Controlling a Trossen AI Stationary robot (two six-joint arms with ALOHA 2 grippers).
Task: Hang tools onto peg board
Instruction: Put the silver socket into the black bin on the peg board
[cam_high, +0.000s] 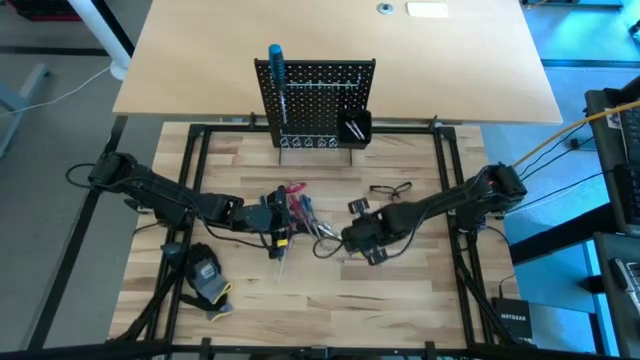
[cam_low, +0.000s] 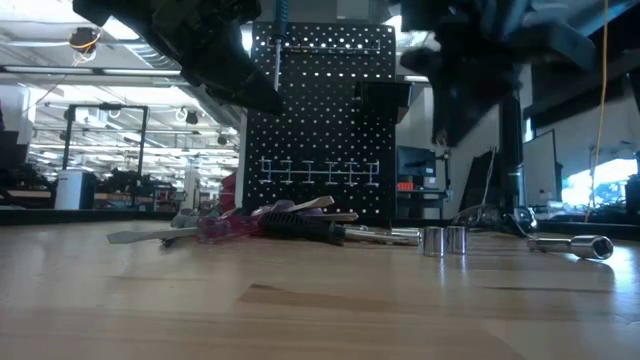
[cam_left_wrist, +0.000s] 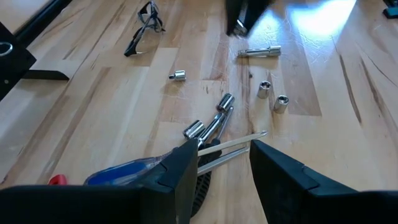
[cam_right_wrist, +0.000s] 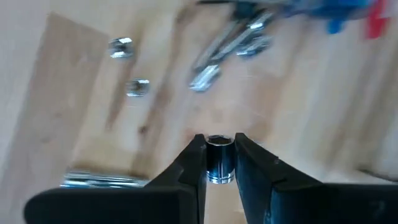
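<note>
My right end effector (cam_right_wrist: 219, 163) pinches a small silver steel socket (cam_right_wrist: 219, 158) across its smooth sides, probably slippery, light and rigid.

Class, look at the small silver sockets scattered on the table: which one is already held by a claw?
The socket clamped between the right claw's fingers. The other loose sockets lie free on the wooden table, with nothing gripping them.

Blurred tools (cam_right_wrist: 249, 31), perhaps screwdrivers, cut off at the edge
</note>
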